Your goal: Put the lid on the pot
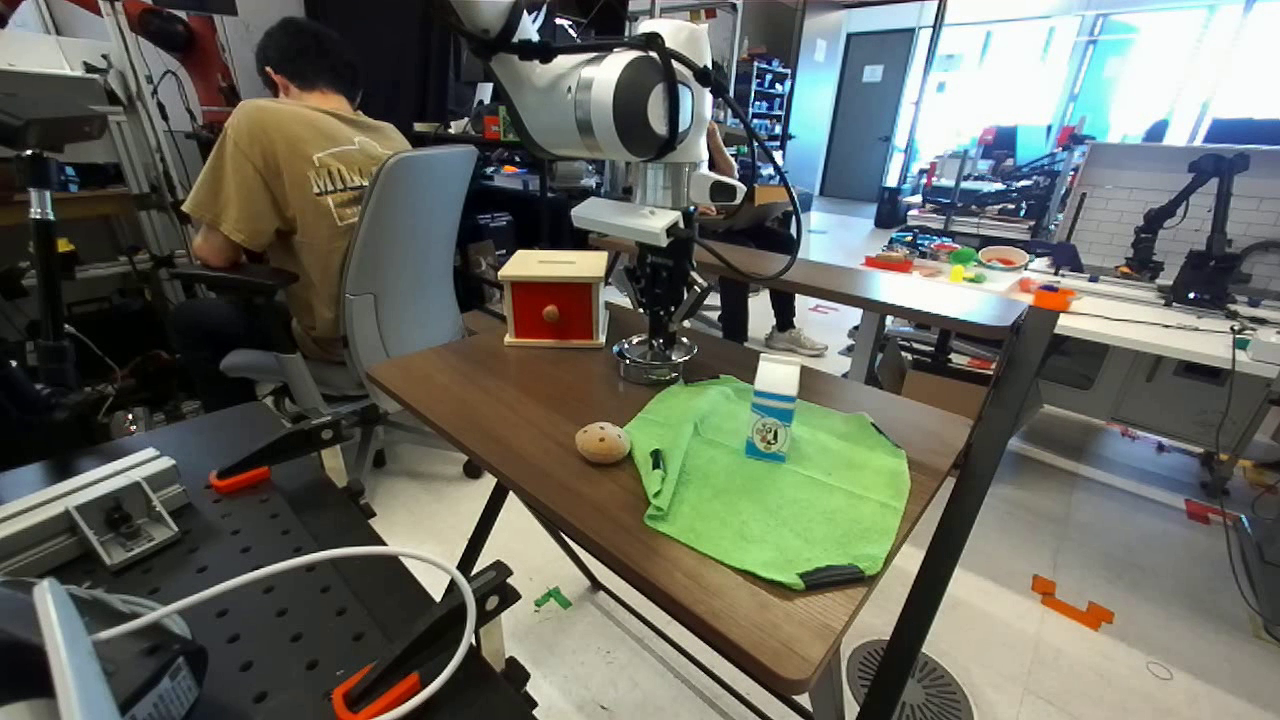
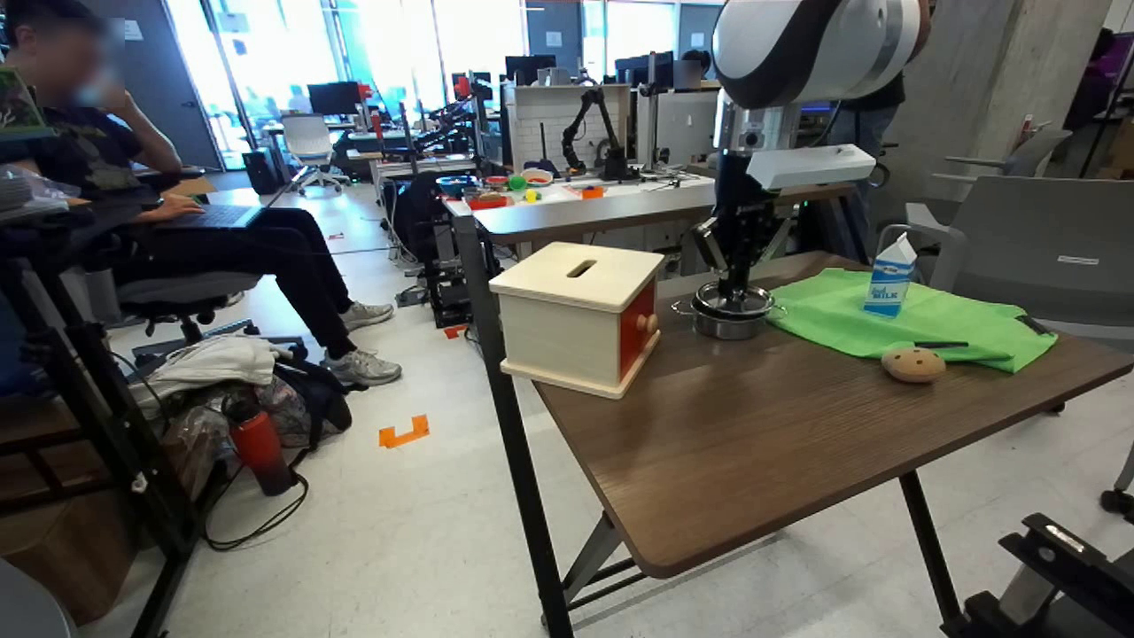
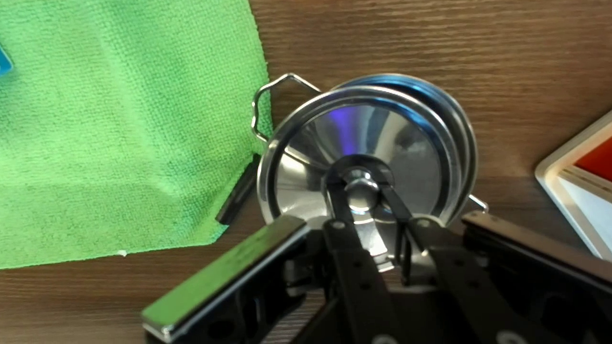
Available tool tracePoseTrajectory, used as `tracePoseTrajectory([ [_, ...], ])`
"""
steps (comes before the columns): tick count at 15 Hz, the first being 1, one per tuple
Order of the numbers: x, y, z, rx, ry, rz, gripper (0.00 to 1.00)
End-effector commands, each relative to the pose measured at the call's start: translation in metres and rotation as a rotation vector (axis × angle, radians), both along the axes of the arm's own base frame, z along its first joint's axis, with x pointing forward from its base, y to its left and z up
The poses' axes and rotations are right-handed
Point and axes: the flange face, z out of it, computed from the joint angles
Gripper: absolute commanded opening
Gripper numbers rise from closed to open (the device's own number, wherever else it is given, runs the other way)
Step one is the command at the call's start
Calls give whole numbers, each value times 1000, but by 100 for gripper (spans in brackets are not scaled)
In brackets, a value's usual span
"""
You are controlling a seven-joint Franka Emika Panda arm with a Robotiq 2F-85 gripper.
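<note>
The lid (image 3: 416, 162) is a shiny round metal disc with a ball knob in its middle. My gripper (image 3: 362, 185) has its two fingers closed in on both sides of the knob, from above. The low silvery pot (image 3: 450, 106) is under the lid and its rim shows past the lid at the upper right in the wrist view, so the two look offset. In both exterior views the lid (image 1: 662, 346) (image 2: 733, 298) is at the top of the pot (image 1: 650, 373) (image 2: 728, 328), under the gripper (image 1: 658, 338) (image 2: 733, 285). Whether it touches the pot's rim, I cannot tell.
A wooden box with a red front (image 1: 553, 312) (image 2: 576, 310) stands beside the pot. A green cloth (image 1: 780, 500) lies on the pot's other side, close to a wire handle (image 3: 256, 107). A milk carton (image 1: 773, 408) stands on the cloth. A tan lump (image 1: 602, 443) lies at its edge.
</note>
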Motion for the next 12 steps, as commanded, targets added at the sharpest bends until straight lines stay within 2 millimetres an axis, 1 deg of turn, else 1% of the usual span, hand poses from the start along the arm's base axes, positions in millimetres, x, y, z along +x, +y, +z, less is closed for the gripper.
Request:
tracePoseTrajectory([
  [1, 9, 7, -2, -24, 7, -4, 5],
  [6, 9, 14, -5, -25, 6, 5, 5],
  [12, 9, 18, -6, -26, 8, 9, 5],
])
